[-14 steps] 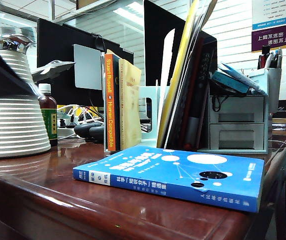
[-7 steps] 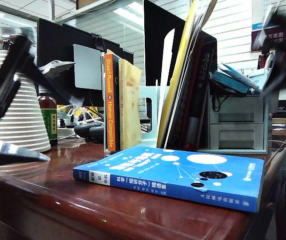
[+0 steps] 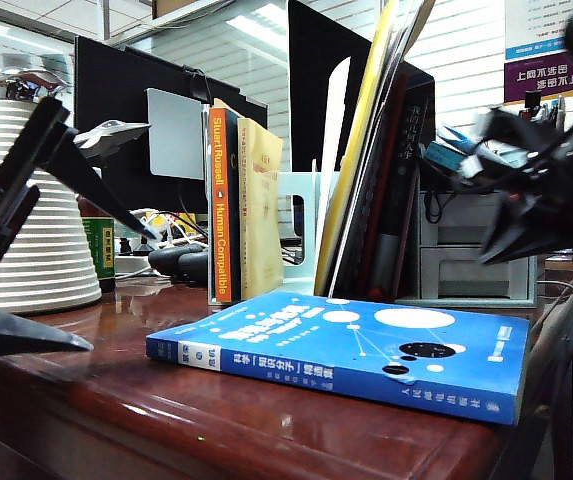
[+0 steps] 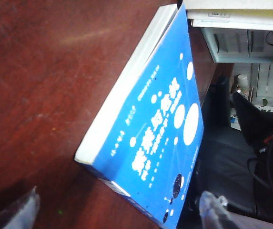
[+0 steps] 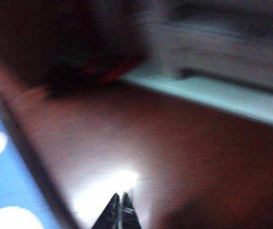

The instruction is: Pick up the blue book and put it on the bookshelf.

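One blue book (image 3: pixel 351 352) lies flat on the near desk (image 3: pixel 116 390), the bookshelf (image 3: pixel 301 225) behind it. Left gripper (image 4: pixel 119 210) stands wide at its left; right gripper (image 5: pixel 119 212), fingertips pinched together, hovers at right. Lifting a flat book by one edge risks slipping

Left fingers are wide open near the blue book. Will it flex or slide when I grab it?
The blue book is a fairly thick paperback lying flat, so probably only slight flex. Its glossy cover on the polished desk may slide if pushed. The left gripper is open; the right gripper looks shut.
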You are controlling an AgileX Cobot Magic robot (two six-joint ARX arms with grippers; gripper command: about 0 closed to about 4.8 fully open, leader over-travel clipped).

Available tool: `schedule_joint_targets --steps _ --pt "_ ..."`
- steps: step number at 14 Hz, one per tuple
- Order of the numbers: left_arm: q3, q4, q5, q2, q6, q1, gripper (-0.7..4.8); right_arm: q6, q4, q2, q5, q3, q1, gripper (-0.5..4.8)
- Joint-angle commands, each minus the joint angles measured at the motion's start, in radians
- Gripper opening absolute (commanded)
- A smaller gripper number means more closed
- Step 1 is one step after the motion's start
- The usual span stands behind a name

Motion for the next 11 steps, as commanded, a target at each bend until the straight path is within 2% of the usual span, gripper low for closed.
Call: schedule_joint_targets --steps 1,4,7,9,11 --pt "0.003 0.007 -0.005 0.031 -0.003 -0.021 4.79 0.0 -0.037 -0.003 -0.069 0.006 0.012 -0.05" --pt "0.026 0.01 -0.06 0.067 -0.003 -0.101 4.79 -0.012 -0.151 -0.003 -0.07 0.006 0.012 -0.05" --pt "0.093 -0.005 -0.1 0.155 -0.003 -0.18 4.79 -0.012 -0.19 -0.003 -0.073 0.006 0.012 -0.05" --pt "0.138 -0.01 -0.095 0.227 -0.045 -0.195 4.79 -0.012 -0.215 0.002 -0.151 0.006 0.012 -0.05" --pt "0.172 -0.009 -0.089 0.272 -0.044 -0.195 4.79 -0.012 -0.243 0.008 -0.205 0.006 0.019 -0.05"
